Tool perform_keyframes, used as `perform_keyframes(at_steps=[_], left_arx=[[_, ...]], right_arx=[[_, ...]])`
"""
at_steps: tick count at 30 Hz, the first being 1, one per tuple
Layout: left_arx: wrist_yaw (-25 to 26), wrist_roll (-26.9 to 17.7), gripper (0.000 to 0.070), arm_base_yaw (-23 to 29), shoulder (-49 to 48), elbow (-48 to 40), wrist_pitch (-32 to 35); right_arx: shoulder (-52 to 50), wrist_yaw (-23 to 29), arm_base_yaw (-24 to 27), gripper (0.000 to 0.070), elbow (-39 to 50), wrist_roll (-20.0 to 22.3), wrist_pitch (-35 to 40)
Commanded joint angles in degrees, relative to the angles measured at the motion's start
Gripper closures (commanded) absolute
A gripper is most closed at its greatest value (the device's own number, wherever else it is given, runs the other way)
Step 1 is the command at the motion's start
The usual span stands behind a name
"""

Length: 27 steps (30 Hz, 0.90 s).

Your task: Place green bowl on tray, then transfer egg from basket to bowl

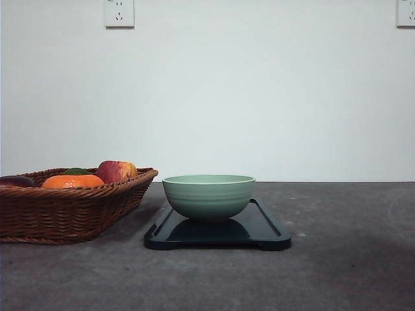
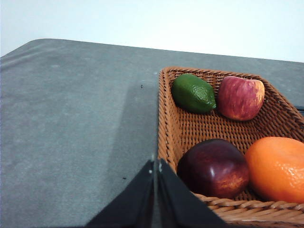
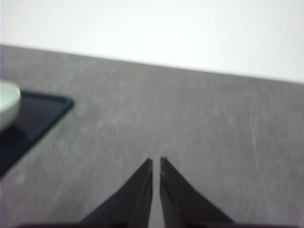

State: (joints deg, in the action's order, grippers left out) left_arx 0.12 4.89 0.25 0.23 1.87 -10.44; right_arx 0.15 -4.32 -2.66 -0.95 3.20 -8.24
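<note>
The pale green bowl (image 1: 208, 195) stands upright in the middle of the dark tray (image 1: 269, 233) at the table's centre. To its left sits the brown wicker basket (image 1: 65, 210), holding fruit; the egg is out of view. In the left wrist view my left gripper (image 2: 156, 166) is shut and empty, hovering by the basket's rim (image 2: 164, 118). My right gripper (image 3: 156, 161) is shut and empty over bare table, with the tray's corner (image 3: 42, 111) and the bowl's edge (image 3: 7, 102) off to one side.
The basket holds a lime (image 2: 193, 93), a red apple (image 2: 240, 97), a dark plum-coloured fruit (image 2: 213, 168) and an orange (image 2: 278, 168). The grey table (image 1: 343, 259) stretches to the right of the tray. A white wall stands behind.
</note>
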Motion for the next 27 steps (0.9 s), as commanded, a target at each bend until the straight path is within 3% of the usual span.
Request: perform_keyframes(at_steps=[1,27], left_arx=[[0.11,-0.79,0.0700,0.07,-0.04,-1.09,-0.30],[0.11,-0.79,0.0700,0.07,-0.04,-1.07,-0.28]], right_arx=[[0.06,0.00,-0.15,0.0678,0.26,-0.55,0.07],[0.06,-0.06,-0.15,0.0678,0.24,-0.41,2.66]])
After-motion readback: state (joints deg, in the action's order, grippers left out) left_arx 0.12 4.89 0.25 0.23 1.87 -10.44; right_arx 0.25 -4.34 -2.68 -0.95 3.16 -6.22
